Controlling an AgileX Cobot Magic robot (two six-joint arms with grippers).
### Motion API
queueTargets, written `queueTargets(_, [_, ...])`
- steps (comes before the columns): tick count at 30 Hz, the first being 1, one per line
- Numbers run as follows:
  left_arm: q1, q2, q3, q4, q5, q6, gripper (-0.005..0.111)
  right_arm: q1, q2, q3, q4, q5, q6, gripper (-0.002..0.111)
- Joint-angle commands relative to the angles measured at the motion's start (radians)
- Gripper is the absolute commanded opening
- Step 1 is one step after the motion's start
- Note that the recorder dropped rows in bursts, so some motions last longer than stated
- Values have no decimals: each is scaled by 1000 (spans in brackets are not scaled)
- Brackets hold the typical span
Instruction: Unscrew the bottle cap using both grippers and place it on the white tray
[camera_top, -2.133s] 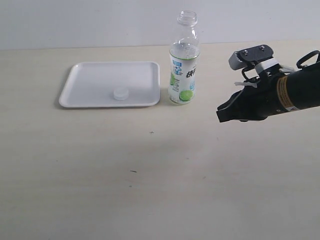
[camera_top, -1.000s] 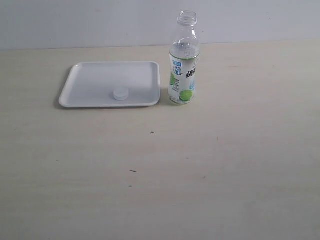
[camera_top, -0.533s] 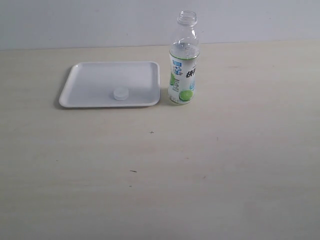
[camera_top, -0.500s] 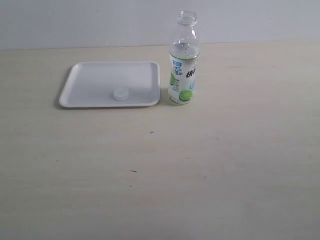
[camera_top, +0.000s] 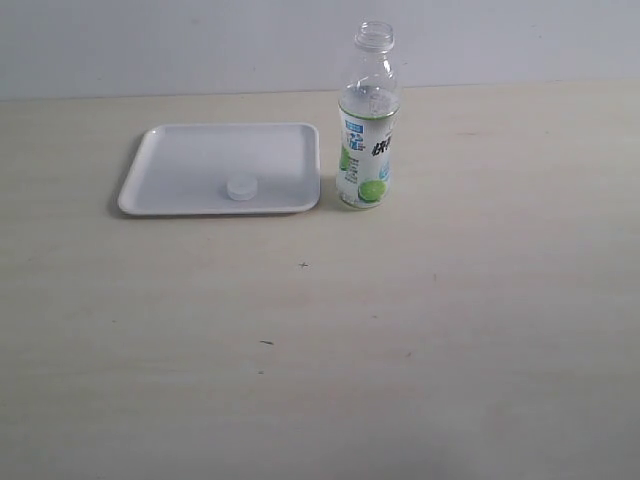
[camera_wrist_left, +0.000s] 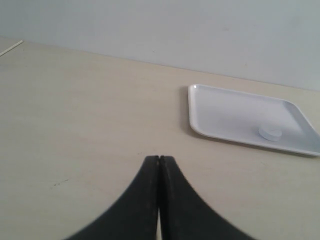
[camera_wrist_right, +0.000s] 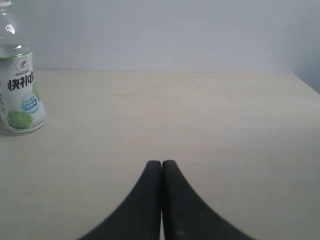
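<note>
The exterior cam sits high and a fair way back from the bottle (camera_top: 368, 130), looking down across the table (camera_top: 420, 340) to the wall (camera_top: 180, 40) behind it. The left wrist cam rides low over the table, off to the side of the bottle. It misses the bottle and faces the white tray (camera_wrist_left: 225, 110) past the left gripper (camera_wrist_left: 159, 159). The right wrist cam is just as low, looks past the right gripper (camera_wrist_right: 161, 163), and only clips the bottle at its frame edge. The exterior view shares the tray with the left cam and the bottle with the right.

A tray (camera_top: 160, 165) lies on the surface (camera_top: 400, 330), toward the back and left of the middle. The bottle cap (camera_top: 240, 187) sits in the tray, near its front rim. The bottle (camera_top: 367, 130) stands upright just beside the tray's right edge.
</note>
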Motion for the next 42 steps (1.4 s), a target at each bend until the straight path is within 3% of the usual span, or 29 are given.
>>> queueTargets(1, [1, -7, -1, 0, -2, -1, 0, -14, -5, 5, 31, -5, -9, 0])
queueTargets(12, [-31, -7, -1, -7, -2, 0, 0, -14, -5, 5, 359, -9, -9, 0])
queueTargets(42, [-36, -7, -1, -7, -2, 0, 0, -12, -5, 5, 364, -9, -9, 0])
